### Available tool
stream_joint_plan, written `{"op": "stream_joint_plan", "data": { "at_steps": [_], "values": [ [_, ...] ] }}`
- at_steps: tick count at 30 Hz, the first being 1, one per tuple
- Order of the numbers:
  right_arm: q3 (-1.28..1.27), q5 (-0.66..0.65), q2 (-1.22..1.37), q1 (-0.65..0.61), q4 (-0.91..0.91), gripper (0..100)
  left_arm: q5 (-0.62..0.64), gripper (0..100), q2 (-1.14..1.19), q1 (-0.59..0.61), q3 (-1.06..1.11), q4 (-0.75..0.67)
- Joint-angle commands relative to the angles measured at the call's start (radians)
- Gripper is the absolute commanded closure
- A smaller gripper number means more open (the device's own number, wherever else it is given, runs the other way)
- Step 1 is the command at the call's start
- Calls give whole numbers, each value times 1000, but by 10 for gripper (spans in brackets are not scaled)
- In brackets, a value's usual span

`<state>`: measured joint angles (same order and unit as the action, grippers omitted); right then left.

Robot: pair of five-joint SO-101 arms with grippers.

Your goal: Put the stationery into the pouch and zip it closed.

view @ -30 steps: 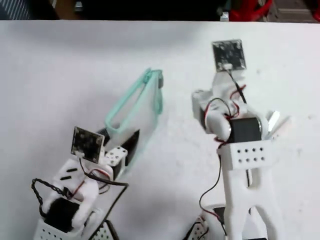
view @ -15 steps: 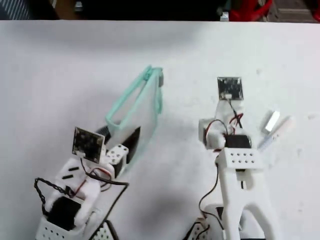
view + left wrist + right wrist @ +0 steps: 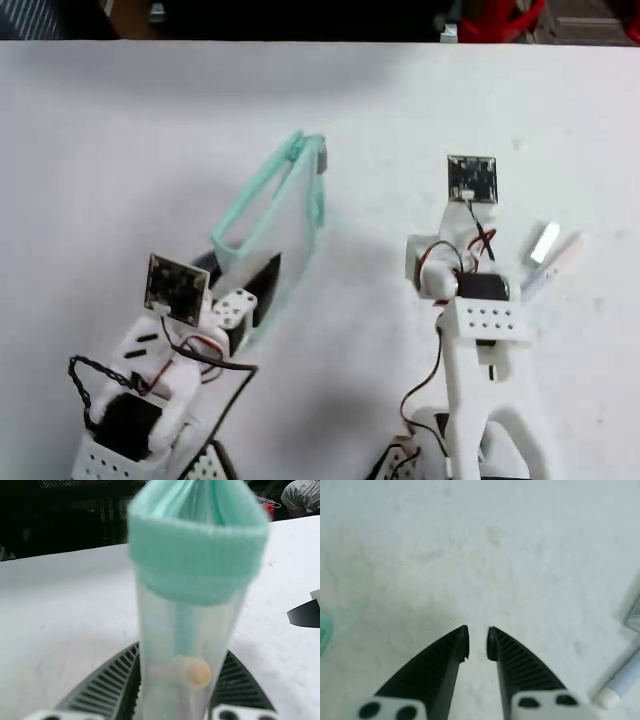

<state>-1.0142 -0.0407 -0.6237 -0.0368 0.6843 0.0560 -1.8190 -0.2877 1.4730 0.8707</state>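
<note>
The pouch (image 3: 272,212) is clear plastic with a mint-green trim and stands on edge left of the table's middle. My left gripper (image 3: 175,685) is shut on its near end, and its dark fingers (image 3: 102,692) press the clear walls from both sides. The green trim (image 3: 197,555) rises right in front of that camera, and a small tan round piece (image 3: 198,672) shows through the wall. A white pen (image 3: 550,266) and a small grey piece (image 3: 545,241) lie right of the right arm (image 3: 470,290). My right gripper (image 3: 477,642) hovers over bare table, slightly open and empty, with the pen (image 3: 620,682) beside it.
The white table (image 3: 120,140) spreads wide behind and to the left of the pouch. Its far edge meets a dark background. A sliver of the green trim (image 3: 324,630) shows at the right wrist view's border.
The right arm has pulled back toward the table's front, uncovering the pen and the grey piece beside it. The left arm and the pouch have stayed put.
</note>
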Motion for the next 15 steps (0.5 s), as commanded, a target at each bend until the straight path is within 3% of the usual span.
{"op": "stream_joint_plan", "data": {
  "at_steps": [1, 6, 10, 15],
  "values": [
    [0, 6, -35, 5, -15, 990, 5, 813, -2, -2, -5, -23],
    [2, 8, -35, 10, -18, 882, 5, 813, -2, -2, -5, -25],
    [2, 8, -31, 51, -19, 988, 5, 813, -2, -2, -5, -25],
    [0, 55, -24, 176, -73, 889, 5, 813, -2, -2, -5, -23]
  ]
}}
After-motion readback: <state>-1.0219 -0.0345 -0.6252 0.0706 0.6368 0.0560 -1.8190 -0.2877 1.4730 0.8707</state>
